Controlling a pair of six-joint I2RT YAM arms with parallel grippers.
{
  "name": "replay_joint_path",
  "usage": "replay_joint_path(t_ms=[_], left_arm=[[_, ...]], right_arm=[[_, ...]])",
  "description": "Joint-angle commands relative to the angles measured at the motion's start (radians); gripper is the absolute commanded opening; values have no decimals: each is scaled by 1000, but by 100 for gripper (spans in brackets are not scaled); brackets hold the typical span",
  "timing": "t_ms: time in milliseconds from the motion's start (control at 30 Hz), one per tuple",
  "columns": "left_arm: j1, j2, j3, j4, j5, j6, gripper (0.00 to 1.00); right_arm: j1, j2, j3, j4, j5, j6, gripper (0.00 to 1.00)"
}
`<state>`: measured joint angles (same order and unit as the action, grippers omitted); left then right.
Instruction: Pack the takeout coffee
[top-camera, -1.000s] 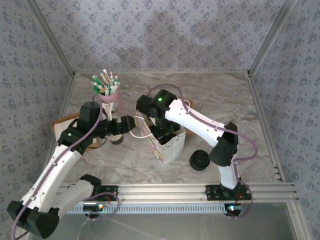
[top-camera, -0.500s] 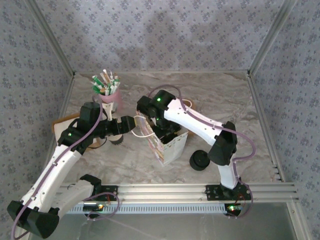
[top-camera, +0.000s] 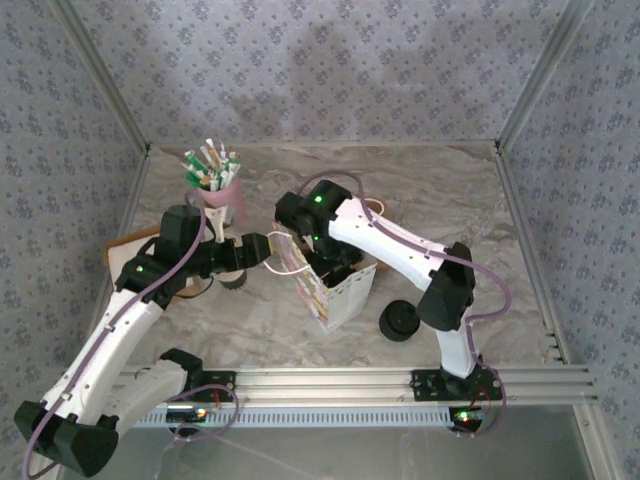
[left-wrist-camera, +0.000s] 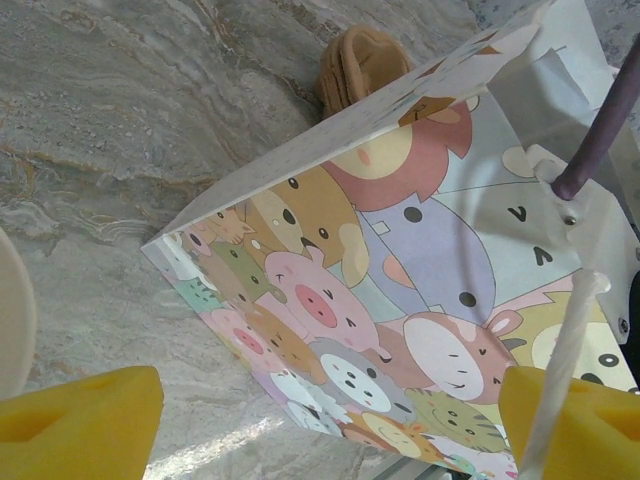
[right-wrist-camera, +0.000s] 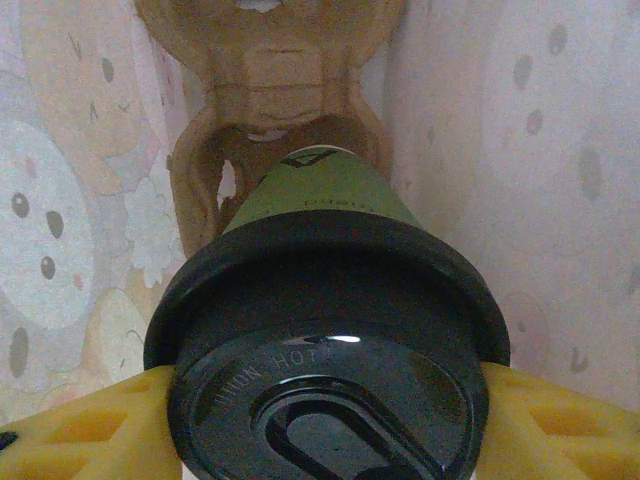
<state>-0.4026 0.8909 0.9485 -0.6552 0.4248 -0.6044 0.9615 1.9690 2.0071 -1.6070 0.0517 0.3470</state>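
Observation:
The takeout coffee (right-wrist-camera: 320, 300), a dark green paper cup with a black lid, hangs inside the cartoon-animal paper bag (top-camera: 338, 290). My right gripper (right-wrist-camera: 330, 425) is shut on it, a yellow pad on each side of the lid. A brown pulp cup holder (right-wrist-camera: 270, 130) lies beneath the cup at the bag's bottom. In the top view the right gripper (top-camera: 333, 262) reaches down into the bag's mouth. My left gripper (left-wrist-camera: 330, 430) is open at the bag's left side (left-wrist-camera: 380, 300), and the white rope handle (left-wrist-camera: 565, 350) runs past its right finger.
A pink cup of sachets (top-camera: 215, 185) stands at the back left. A wooden tray (top-camera: 125, 248) lies at the left edge, and a dark cup stack (top-camera: 233, 282) sits under the left arm. A pile of black lids (top-camera: 399, 320) is right of the bag. Another brown pulp piece (left-wrist-camera: 360, 60) lies behind the bag.
The right arm has sunk slightly deeper into the bag with the cup. The left arm has stayed in place.

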Motion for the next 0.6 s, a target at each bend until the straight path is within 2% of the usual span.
replay_joint_path(t_ms=[0, 200, 567], left_arm=[[-12, -26, 10, -7, -15, -7, 86], [-14, -105, 28, -75, -134, 1, 88], [-53, -105, 22, -73, -141, -11, 91]], right_arm=[[-3, -44, -13, -119, -12, -10, 64], [-4, -62, -37, -93, -22, -12, 64], [-8, -95, -73, -55, -24, -21, 64]])
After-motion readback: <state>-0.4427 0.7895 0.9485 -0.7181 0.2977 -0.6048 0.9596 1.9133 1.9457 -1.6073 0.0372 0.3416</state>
